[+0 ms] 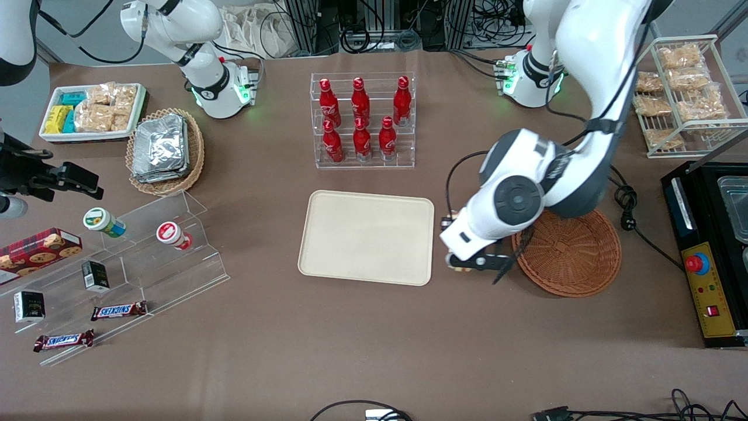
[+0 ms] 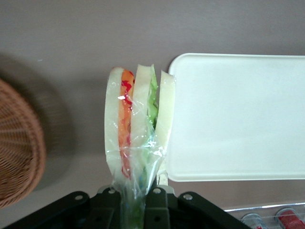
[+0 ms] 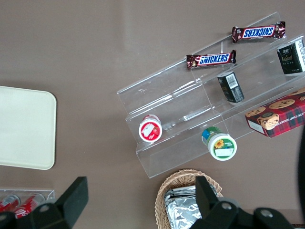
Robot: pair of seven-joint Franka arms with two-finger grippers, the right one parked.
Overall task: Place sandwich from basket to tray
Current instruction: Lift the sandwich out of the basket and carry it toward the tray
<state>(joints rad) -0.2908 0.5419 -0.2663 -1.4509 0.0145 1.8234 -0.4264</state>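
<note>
Item: left arm's black two-finger gripper (image 2: 136, 202), hanging above the brown surface (image 1: 350, 351) between the round reddish-brown woven wicker basket (image 1: 575, 260) and the large flat cream-beige rectangular tray (image 1: 367, 237). Its fingers are clamped on the clear wrap of the small triangular wedge sandwich (image 2: 138, 124).

Sandwich: pale bread, orange-red and green filling, held in the air just beside the tray's rim, clear of the basket. In the front view it is almost wholly hidden under the white wrist; only a sliver shows. Its gripped end is lost between the fingers in the left wrist view.

Basket: part of its rim is covered by the arm in the front view; cut off by the frame edge in the left wrist view.

Legible writing: "SNICKERS" on two brown chocolate bars (image 1: 118, 310) (image 1: 63, 340) on the clear acrylic step stand (image 1: 175, 257). White script on the red bottles (image 1: 361, 120) in the clear rack is too small to read.
</note>
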